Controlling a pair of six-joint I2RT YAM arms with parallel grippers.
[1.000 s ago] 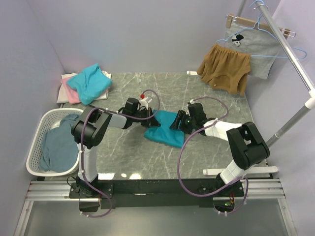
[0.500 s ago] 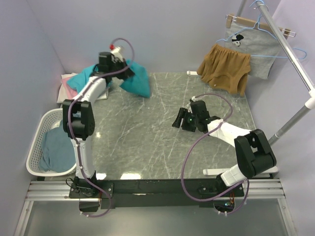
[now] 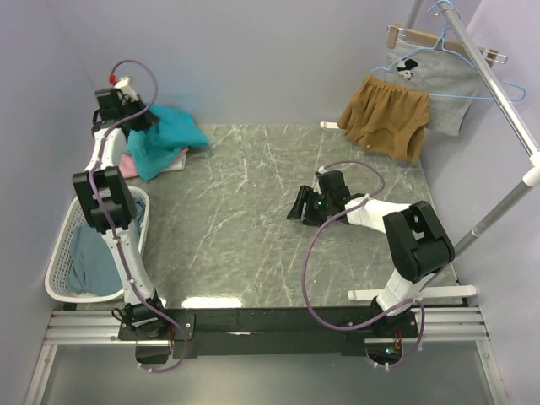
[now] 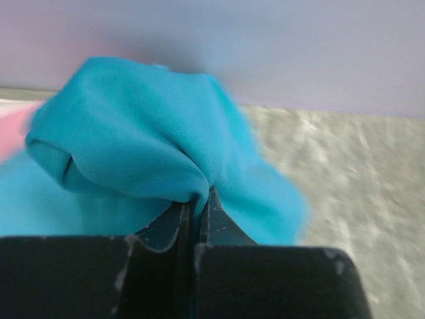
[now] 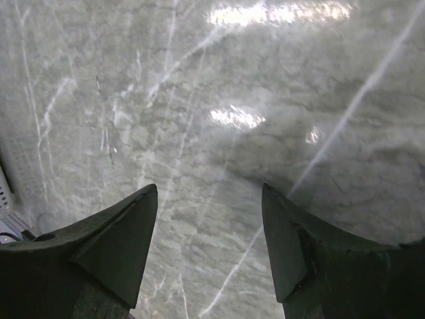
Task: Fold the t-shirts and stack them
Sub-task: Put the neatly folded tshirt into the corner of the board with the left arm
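1. Basket [image 3: 61, 228] at the near left is the marker. A slate-blue tee [image 3: 91, 253] lies slumped inside it, not yet folded.
2. Right of the basket, over the middle of the tabletop [image 3: 236, 228], the right end effector [image 3: 297, 208] hangs wide apart and empty. Its wrist view shows only bare marble between the jaws.
3. Beyond the basket, in the far left corner, sits the stack [image 3: 148, 156], with a pink tee [image 3: 125, 167] peeking out under teal cloth.
4. Over that stack, the left end effector [image 4: 198, 203] is pinched tight on a fold of the teal tee [image 4: 133, 133]. The tee is bunched rather than flat, and whether it already rests on the stack is unclear.
5. The step in hand looks like laying this tee on the stack.
   - Lower it until the cloth bears on the pile before letting go.
   - Line the gripped edge up with the pile's edge.
   - Draw back low towards the basket so the folds do not spring apart.
   - Released from height, it would likely land crumpled or slide off.
6. The right arm is best left parked, well away from the stack.
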